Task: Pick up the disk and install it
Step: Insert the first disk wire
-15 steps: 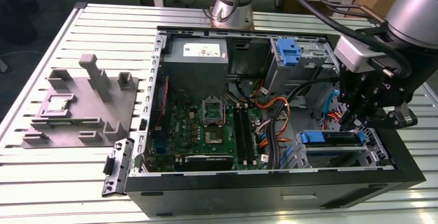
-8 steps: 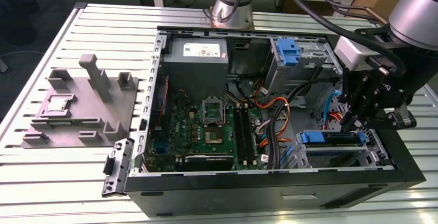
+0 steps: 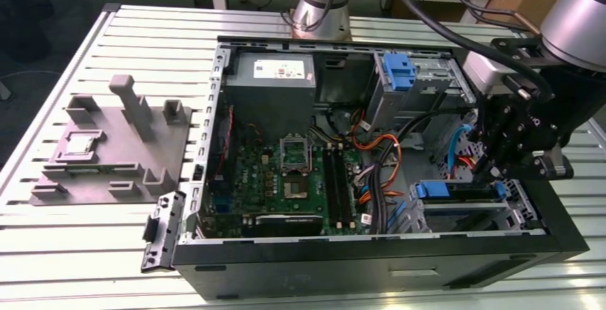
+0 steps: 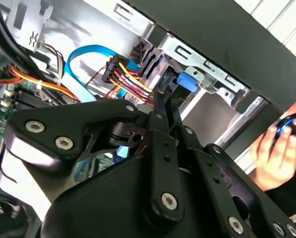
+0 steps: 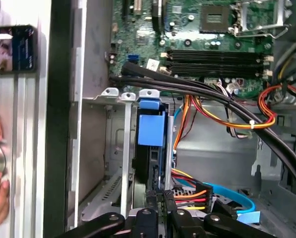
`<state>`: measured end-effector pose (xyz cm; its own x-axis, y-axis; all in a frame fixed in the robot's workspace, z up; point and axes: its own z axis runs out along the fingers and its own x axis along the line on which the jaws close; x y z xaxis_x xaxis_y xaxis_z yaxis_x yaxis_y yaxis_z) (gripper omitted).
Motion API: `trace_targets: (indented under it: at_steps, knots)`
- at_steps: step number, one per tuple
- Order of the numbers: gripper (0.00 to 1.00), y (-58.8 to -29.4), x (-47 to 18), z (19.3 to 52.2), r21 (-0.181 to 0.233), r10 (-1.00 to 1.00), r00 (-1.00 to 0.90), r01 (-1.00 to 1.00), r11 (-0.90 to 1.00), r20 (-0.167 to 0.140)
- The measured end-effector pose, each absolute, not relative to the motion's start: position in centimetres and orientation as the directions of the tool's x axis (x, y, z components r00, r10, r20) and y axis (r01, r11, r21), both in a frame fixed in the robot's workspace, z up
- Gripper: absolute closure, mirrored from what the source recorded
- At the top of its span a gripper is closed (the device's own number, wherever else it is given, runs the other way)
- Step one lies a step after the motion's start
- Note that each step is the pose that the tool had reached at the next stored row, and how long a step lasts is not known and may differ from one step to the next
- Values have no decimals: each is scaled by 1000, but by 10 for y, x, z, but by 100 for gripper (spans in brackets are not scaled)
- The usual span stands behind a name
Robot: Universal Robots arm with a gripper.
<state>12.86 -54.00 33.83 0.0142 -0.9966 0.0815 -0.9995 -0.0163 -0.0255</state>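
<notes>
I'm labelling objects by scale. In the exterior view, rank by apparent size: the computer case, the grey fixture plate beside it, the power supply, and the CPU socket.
Largest to smallest as they look:
1. computer case
2. grey fixture plate
3. power supply
4. CPU socket

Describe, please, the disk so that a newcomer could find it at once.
Start at the open computer case and go to the metal drive cage in the corner beneath the gripper. The disk stands edge-up in a slot there; its blue plastic carrier distinguishes it from the grey power supply.
</notes>
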Motion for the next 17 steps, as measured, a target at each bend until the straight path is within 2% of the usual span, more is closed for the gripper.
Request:
trace_targets:
  at_steps: [17]
  knots:
    - [83,-541,128,333,-25,-995,-63,-998,61,81]
